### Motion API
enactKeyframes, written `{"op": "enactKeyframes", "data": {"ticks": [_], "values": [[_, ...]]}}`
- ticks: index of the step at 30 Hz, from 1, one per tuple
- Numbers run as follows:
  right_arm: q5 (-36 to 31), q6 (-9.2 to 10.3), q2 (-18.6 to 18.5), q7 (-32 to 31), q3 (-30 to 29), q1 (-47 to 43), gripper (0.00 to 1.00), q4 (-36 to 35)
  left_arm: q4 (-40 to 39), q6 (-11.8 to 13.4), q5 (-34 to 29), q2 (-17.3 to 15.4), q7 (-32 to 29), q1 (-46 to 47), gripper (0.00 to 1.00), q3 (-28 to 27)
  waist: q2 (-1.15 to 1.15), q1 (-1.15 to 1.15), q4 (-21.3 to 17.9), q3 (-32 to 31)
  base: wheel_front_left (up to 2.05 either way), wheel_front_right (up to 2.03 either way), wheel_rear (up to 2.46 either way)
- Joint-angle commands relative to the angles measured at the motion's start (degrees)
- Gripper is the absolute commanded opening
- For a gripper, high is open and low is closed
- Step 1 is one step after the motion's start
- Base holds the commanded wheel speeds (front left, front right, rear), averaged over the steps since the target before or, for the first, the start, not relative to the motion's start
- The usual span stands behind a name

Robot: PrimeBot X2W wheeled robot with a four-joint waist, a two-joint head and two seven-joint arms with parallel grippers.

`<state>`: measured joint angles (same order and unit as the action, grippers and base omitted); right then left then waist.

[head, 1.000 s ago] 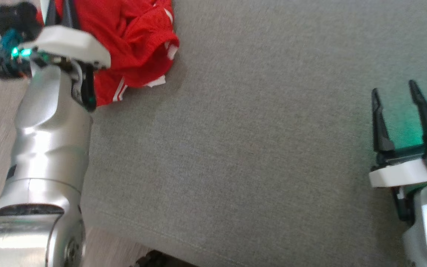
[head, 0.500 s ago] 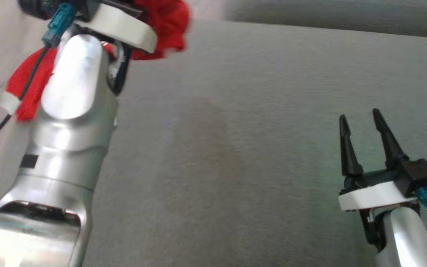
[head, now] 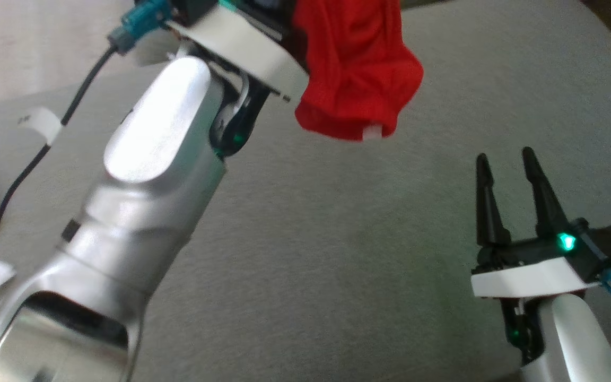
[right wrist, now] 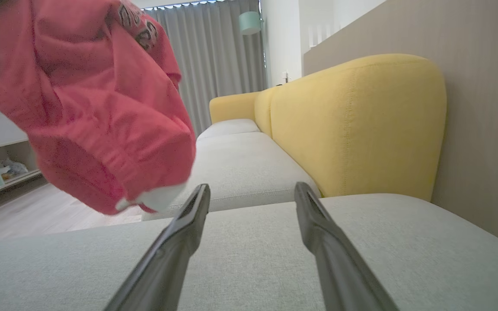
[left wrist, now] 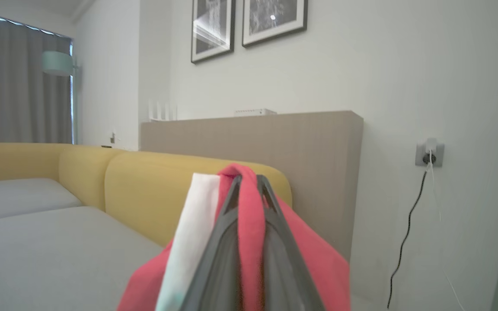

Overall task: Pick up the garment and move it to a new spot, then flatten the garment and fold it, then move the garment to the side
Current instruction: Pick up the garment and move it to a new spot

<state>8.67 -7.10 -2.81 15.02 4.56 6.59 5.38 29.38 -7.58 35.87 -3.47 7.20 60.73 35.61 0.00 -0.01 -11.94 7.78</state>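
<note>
A: Left gripper (left wrist: 249, 180) clamped on the garment (head: 356, 69), which hangs bunched in the air above the grey seat (head: 337, 265), clear of it.
B: And the right gripper (head: 504, 154)?
A: Fingers apart, empty, low over the seat. The garment hangs up and to its left, long axis straight down, white-trimmed edge lowest. Left arm's plainly nearer.

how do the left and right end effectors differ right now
The left end effector is shut on the red garment; the right end effector stands open and empty. The left is lifted, the garment hanging clear of the grey cushion; the right sits low near that cushion. Both have two long dark fingers.
</note>
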Motion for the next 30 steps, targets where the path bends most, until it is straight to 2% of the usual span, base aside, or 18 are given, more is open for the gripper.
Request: {"op": "enactKeyframes", "data": {"ticks": [1,4,8,9,10,14,18,22,26,30], "values": [[1.2,-0.39,-0.1,0.0,2.4,3.1,1.0,-2.5,-0.3,0.1,0.0,-4.1,-0.3,0.8,0.0,0.0,0.0,0.01,-7.4,5.5,0.0,0.0,0.0],[2.9,-0.39,-0.1,0.0,4.4,3.9,1.0,-2.8,3.3,0.1,-3.5,-8.7,1.7,-1.0,0.0,5.0,0.0,0.01,-10.7,7.9,0.0,0.0,0.0],[4.3,-0.39,-0.1,0.0,5.5,4.1,1.0,-3.1,9.1,0.1,-3.5,-11.3,4.5,-3.3,0.0,6.4,0.0,0.01,-12.7,9.5,0.0,0.0,0.0],[4.6,-0.39,-0.1,0.0,5.9,4.1,1.0,-3.1,11.1,0.1,-3.3,-12.0,5.5,-4.4,0.43,6.4,0.0,0.01,-13.2,9.4,0.0,0.0,0.0],[4.5,-0.39,-0.1,0.0,6.4,3.9,1.0,-3.1,13.1,0.1,-3.0,-12.5,6.3,-5.5,1.0,6.1,0.0,0.01,-13.5,9.1,0.0,0.0,0.0],[4.2,-0.39,-0.1,0.0,7.1,2.0,1.0,-2.8,16.3,1.1,-3.6,-12.5,7.7,-9.4,1.0,3.6,0.0,0.01,-12.1,7.3,0.0,0.0,0.0],[2.6,-0.39,-0.1,0.0,7.2,1.4,1.0,-2.8,7.1,5.7,-7.3,-11.2,7.8,-15.3,1.0,-4.3,0.0,0.01,-7.9,5.7,0.0,0.0,0.0],[1.4,-0.39,-0.1,0.0,4.9,-0.4,1.0,-1.4,-3.3,9.0,-11.5,-7.5,7.8,-26.6,1.0,-13.6,0.0,0.01,-2.9,1.7,0.0,0.0,0.0],[-0.4,-0.39,-0.1,0.0,2.9,-2.9,1.0,0.4,-10.9,10.4,-15.9,-2.8,7.8,-39.3,1.0,-21.6,0.0,0.01,2.1,-3.0,0.0,0.0,0.0],[-2.4,-0.39,-0.1,0.0,0.6,-5.7,1.0,1.6,-16.5,10.8,-19.6,-0.1,7.8,-50.7,1.0,-26.9,0.0,0.01,6.6,-6.7,0.0,0.0,0.0]]}}
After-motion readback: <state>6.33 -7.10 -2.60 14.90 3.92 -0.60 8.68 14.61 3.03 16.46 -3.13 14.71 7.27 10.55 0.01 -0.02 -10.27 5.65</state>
